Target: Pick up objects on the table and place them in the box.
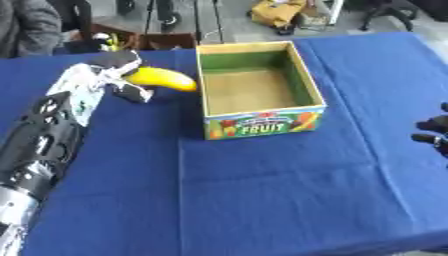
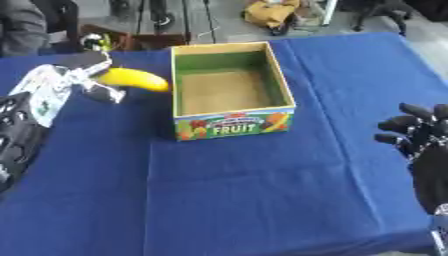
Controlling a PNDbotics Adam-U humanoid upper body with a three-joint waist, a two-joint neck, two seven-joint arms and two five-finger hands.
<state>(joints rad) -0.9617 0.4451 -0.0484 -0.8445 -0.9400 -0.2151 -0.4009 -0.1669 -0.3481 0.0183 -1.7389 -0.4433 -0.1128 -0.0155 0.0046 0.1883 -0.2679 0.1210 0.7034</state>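
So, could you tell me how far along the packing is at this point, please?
Nothing is packed yet: the box shows only its bare floor. In hand: the left hand is shut on the banana, just left of the box. Left: carry it over the wall and release. The right hand idles at the right edge.

My left arm reaches forward, its hand curled shut around something. My right hand idles at my right, fingers relaxed.
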